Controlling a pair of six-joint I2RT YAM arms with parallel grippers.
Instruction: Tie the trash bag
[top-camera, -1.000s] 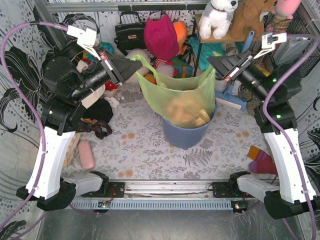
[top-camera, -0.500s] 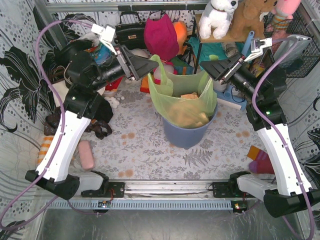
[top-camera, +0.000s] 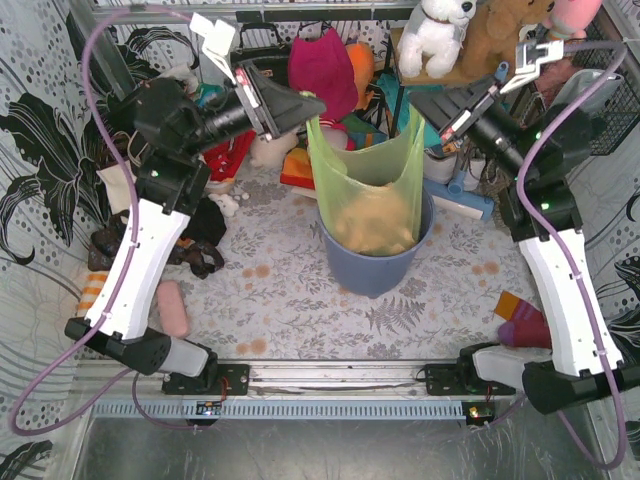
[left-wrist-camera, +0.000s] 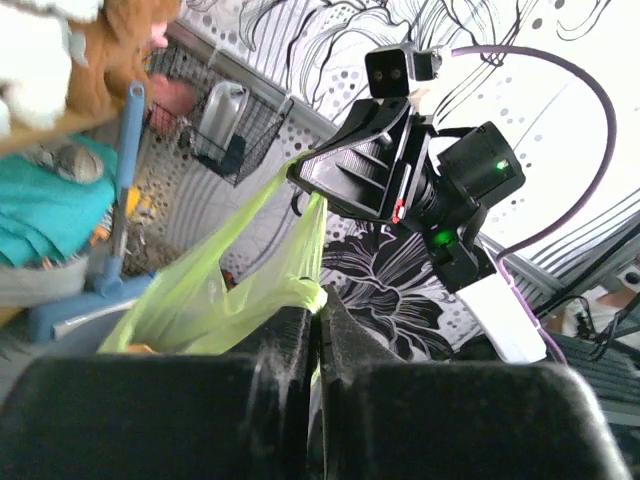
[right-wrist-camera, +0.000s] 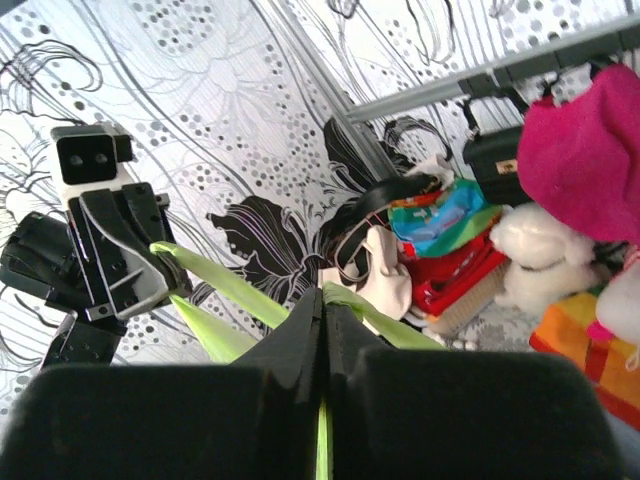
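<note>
The left hand (top-camera: 316, 104) is closed tight, its two black fingers (left-wrist-camera: 282, 345) pressed together on a bunched handle (left-wrist-camera: 300, 292) of the trash bag (top-camera: 365, 170). In the left wrist view the green plastic gathers into a small knot of folds right at the fingertips. The right hand (top-camera: 420, 101) is closed too, with a thin strip of the same green plastic caught in the seam between its fingers (right-wrist-camera: 290, 345). It pinches the bag's opposite handle.

From above, the two hands face each other at about the same height. They are at the back of the scene, the left on the left and the right on the right. The thin, see-through, light-green bag hangs stretched between them, its upper part pulled tall and narrow. Its lower part sits inside a round blue-grey bin (top-camera: 372, 268), and crumpled tan paper (top-camera: 372, 222) shows through the plastic just above the rim.

The bin stands near the middle of a surface (top-camera: 290, 295) covered in pale cloth with a leaf print. A pink oblong object (top-camera: 173, 308) lies on the cloth at the left. Behind the bag are a magenta soft item (top-camera: 322, 68), a black handbag (top-camera: 258, 66) and a white plush toy (top-camera: 435, 32).
</note>
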